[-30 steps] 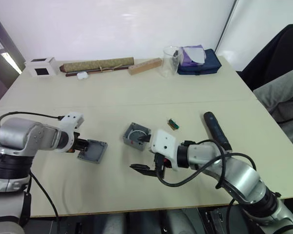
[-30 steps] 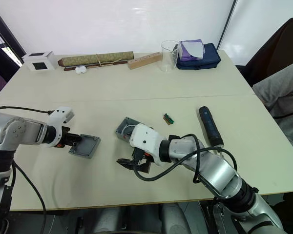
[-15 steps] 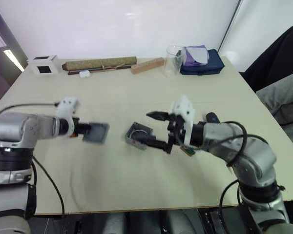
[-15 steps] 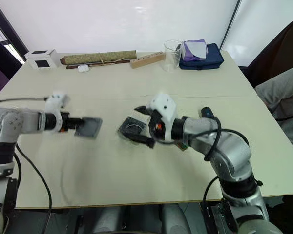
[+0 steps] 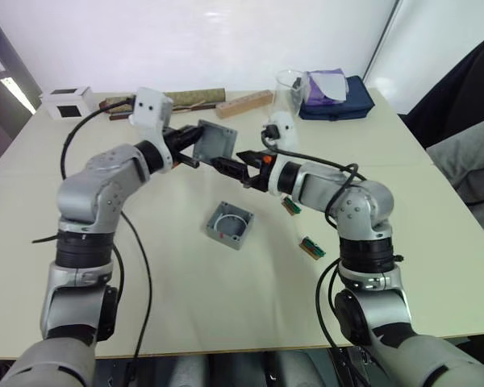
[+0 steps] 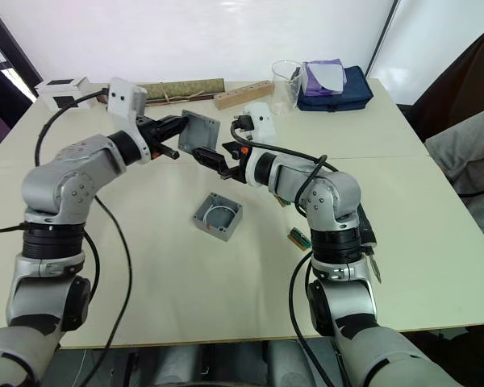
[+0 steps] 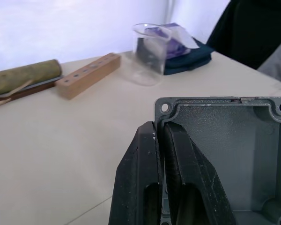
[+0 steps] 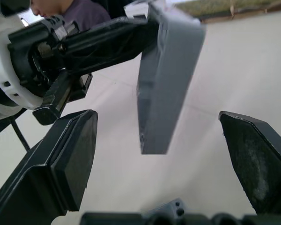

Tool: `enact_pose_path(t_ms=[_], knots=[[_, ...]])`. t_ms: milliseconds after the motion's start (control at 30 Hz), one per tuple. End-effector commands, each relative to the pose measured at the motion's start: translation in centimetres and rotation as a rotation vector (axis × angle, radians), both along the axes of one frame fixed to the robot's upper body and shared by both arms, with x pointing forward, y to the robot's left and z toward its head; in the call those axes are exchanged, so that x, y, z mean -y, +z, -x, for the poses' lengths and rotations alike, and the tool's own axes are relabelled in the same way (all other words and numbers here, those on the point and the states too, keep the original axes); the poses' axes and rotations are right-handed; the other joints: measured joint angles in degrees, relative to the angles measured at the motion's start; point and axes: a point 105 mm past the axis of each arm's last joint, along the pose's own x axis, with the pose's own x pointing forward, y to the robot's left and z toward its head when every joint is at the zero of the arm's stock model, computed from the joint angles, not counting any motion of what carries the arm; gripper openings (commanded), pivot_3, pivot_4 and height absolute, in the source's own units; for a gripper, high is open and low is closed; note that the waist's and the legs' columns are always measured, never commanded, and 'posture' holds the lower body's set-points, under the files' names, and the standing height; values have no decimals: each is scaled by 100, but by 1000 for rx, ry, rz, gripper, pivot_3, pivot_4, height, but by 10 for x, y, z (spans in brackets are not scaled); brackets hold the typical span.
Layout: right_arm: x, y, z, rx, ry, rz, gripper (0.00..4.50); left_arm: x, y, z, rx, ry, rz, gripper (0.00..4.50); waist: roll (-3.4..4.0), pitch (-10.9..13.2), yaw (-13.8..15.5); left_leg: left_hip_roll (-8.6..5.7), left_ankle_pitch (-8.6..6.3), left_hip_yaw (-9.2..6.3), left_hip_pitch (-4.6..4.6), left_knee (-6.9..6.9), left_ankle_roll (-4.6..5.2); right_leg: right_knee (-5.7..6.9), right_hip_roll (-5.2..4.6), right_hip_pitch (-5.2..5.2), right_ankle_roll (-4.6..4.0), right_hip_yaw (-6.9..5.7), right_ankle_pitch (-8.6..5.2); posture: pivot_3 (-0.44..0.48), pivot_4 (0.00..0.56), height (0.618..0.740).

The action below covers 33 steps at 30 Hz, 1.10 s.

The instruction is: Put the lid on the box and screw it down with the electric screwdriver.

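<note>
Left gripper (image 7: 161,178) pinches the lid (image 5: 216,139) by its rim, held aloft for handover; right gripper (image 8: 164,154), jaws spread, faces it above the box (image 5: 229,225).

The left gripper's (image 7: 161,178) two fingers are covering one wall of the lid (image 7: 225,154), whose far corner is running off the left wrist view's edge. The right arm is hiding most of the electric screwdriver (image 6: 363,230). The box's (image 5: 229,225) red mark is showing from the left head camera.
</note>
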Motion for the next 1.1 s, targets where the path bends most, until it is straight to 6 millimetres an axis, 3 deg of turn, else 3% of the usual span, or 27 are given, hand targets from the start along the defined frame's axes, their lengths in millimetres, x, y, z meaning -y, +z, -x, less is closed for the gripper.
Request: enact_pose_path(t_ms=[33, 600, 733, 1000, 1033, 1100], knots=[[0, 15, 3, 31, 4, -45, 4500, 5, 21, 4, 82, -19, 9, 89, 0, 0, -14, 0, 0, -1, 0, 0, 0, 1, 2, 0, 0, -1, 0, 0, 150, 740], [2, 20, 10, 26, 6, -95, 4500, 2, 22, 3, 67, -31, 14, 89, 1, 0, -134, 3, 0, -6, 1, -4, 1, 5, 9, 0, 1, -3, -1, 0, 150, 740], [4, 22, 7, 35, -10, -114, 3493, 2, 21, 4, 61, -34, 15, 0, 1, 0, -133, 3, 0, -6, 2, -4, 1, 4, 9, 0, 1, -3, -1, 0, 150, 740], [3, 21, 7, 22, -15, -146, 572, 4, 21, 5, 56, -46, 23, 0, 1, 0, -132, 3, 0, -6, 1, -4, 1, 4, 9, 0, 1, -3, -1, 0, 150, 740], [3, 20, 7, 21, -17, -146, 349, 4, 21, 6, 56, -49, 24, 0, 1, 0, -132, 2, 0, -6, 1, -4, 1, 4, 8, 0, 1, -3, -1, 0, 150, 740], [2, 19, 7, 18, -18, -147, 357, 4, 22, 6, 57, -53, 27, 0, 1, 0, -133, 2, 0, -6, 1, -4, 1, 4, 9, 0, 1, -3, -1, 0, 150, 740]])
